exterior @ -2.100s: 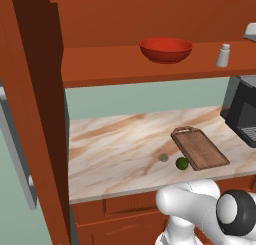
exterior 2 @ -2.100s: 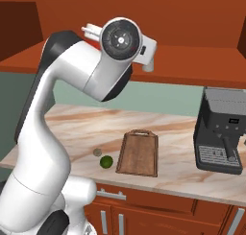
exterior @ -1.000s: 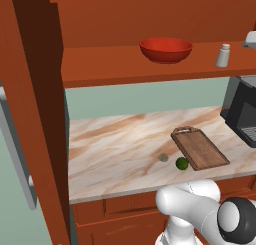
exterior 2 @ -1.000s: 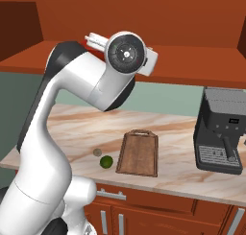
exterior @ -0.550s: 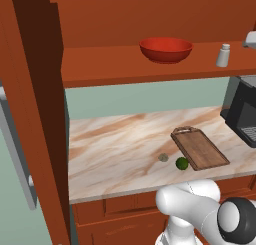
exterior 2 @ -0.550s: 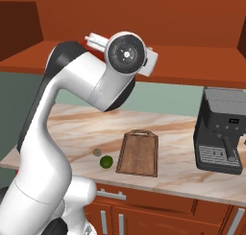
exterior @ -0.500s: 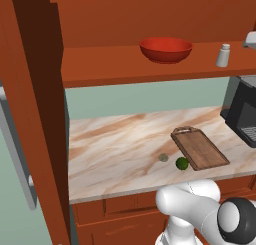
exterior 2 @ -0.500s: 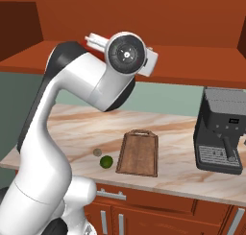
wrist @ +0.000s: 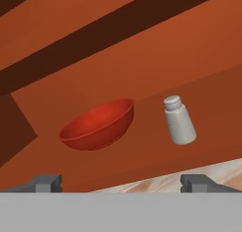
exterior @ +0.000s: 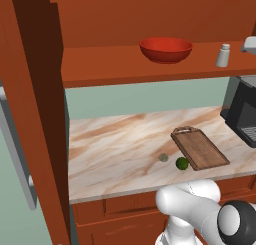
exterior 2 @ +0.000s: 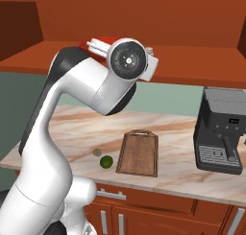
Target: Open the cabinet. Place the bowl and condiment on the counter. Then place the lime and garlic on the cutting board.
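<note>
- The gripper (wrist: 121,182) is spread wide, holding nothing, aimed at the cabinet (exterior: 125,19) shelf, likely lining up on the bowl (wrist: 97,124).
- One bowl sits mid-shelf; one condiment (wrist: 179,120) stands just beside it, apart, nearer the shelf's right end.
- The door is open, so both are reachable.
- On the surface (exterior: 115,149), one lime (exterior: 182,163) and one garlic (exterior: 163,157) lie near the front edge, just off the one board (exterior: 199,147), awaiting transfer.
</note>
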Controlling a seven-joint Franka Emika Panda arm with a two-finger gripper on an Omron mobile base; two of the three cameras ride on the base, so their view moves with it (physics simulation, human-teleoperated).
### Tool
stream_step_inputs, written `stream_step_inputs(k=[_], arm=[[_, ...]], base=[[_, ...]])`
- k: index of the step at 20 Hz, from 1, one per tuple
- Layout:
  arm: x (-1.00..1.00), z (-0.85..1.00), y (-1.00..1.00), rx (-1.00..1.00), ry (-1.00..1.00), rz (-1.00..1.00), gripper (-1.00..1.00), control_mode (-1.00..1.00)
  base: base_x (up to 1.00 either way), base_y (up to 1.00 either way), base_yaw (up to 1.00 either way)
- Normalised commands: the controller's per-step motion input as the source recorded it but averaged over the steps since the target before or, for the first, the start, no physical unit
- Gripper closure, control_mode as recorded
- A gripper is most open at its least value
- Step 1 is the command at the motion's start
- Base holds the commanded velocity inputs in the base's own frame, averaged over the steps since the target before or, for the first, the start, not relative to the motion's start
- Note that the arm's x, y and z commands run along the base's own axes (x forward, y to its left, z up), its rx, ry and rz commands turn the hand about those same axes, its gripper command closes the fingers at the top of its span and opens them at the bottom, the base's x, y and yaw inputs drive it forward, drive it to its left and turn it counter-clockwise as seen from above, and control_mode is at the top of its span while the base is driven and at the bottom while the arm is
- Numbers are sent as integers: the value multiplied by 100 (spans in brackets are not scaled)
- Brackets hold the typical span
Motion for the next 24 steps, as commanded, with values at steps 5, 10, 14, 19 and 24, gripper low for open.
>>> stream_step_inputs(k=[5,10,14,19,24], arm=[[5,-6,0,0,0,0,-100,-100],[12,0,0,0,2,0,-100,-100],[18,0,0,0,5,0,-100,-100],[14,-1,0,0,5,0,-100,-100],[18,-11,0,0,3,0,-100,-100]], base=[[0,0,0],[0,0,0],[0,0,0],[0,0,0],[0,0,0]])
